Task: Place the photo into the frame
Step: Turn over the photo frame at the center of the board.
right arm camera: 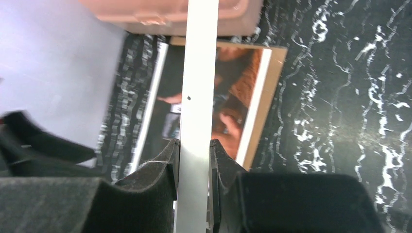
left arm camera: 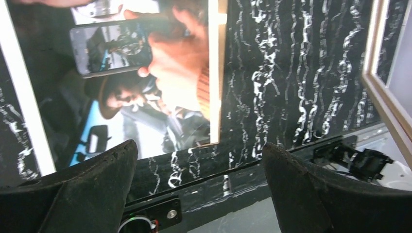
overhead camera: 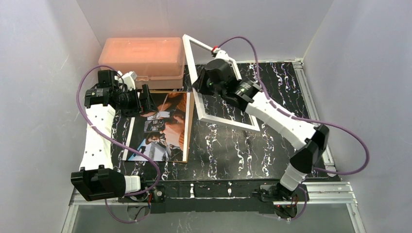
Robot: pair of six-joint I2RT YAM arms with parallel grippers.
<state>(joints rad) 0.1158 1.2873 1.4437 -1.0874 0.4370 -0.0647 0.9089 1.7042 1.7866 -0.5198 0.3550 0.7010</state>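
Right wrist view: the right gripper [right arm camera: 194, 150] pinches the thin, smooth white rail of the large rectangular frame [right arm camera: 197, 73], which stands tilted at upper centre of the overhead view. It likely needs lowering slowly, held square, clear of the print. At left centre the glossy orange-and-dark photo [overhead camera: 163, 128] lies face up on the black marbled table [overhead camera: 233, 145], with the left gripper [left arm camera: 199, 148] gaping above it.

Bare bench [overhead camera: 233, 145] near-centre and right: free passage. Far side of photo [overhead camera: 160, 128] blocked by pink box [overhead camera: 143, 58]. Tilted frame [overhead camera: 190, 77], clamped in right pincer [right arm camera: 194, 153], walls photo's right edge. Over photo's far edge hovers left pincer [overhead camera: 145, 101].
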